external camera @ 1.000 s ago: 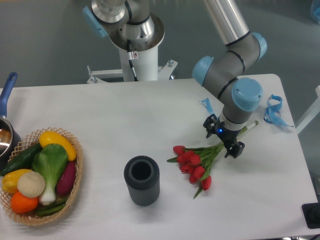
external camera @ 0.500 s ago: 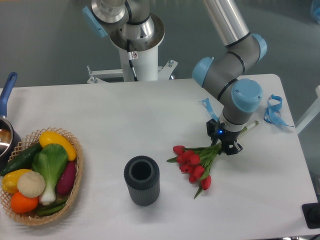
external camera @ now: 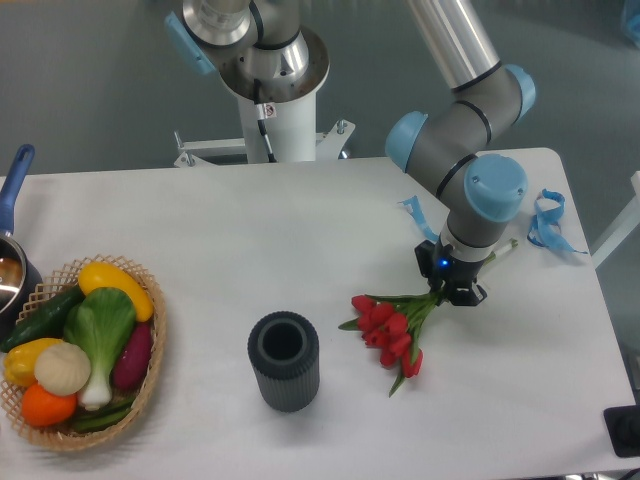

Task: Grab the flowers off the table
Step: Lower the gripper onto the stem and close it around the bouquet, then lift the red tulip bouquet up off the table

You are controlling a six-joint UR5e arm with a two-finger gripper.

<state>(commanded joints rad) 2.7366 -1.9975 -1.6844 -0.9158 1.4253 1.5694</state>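
The black two-finger gripper [external camera: 450, 287], spread wide a second ago, is now clamped on the green stems of the bunch of red tulip flowers [external camera: 392, 330], right of centre in the frame. The buds have shifted slightly rightward, so the grasp looks made and a lift seems next. The large white table [external camera: 250, 230] offers bare surface around the bunch. The dark ribbed cylindrical vase [external camera: 284, 361] stands to the lower left, and blue ribbon scraps [external camera: 546, 222] lie near the right edge.
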